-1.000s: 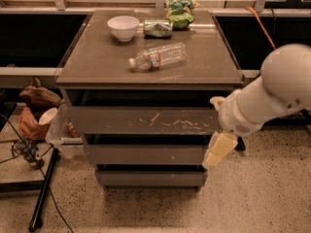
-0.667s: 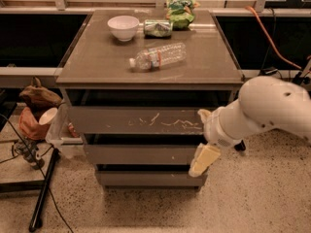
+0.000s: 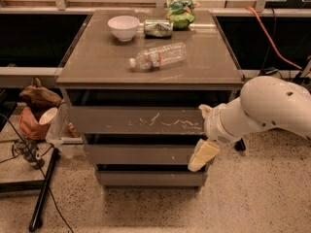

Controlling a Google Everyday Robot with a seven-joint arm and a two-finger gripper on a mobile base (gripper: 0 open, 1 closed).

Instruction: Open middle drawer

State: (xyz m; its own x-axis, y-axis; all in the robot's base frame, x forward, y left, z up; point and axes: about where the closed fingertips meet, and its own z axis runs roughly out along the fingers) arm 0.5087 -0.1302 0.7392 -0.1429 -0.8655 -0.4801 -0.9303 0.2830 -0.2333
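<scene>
A grey-brown cabinet has three drawer fronts. The top front is tall with many white scratches. The middle drawer has a plain low front and sits shut below it. The lowest front is the narrowest. My gripper, cream-coloured on a white arm, hangs in front of the right end of the middle drawer, reaching down to the gap above the lowest front.
On the cabinet top lie a clear plastic bottle, a white bowl, a green can and a green snack bag. A plastic bin and cables stand at the left. An orange cable runs at the right.
My arm and gripper have moved left, from beside the cabinet's right edge to in front of the right end of the middle drawer. The drawers have not moved.
</scene>
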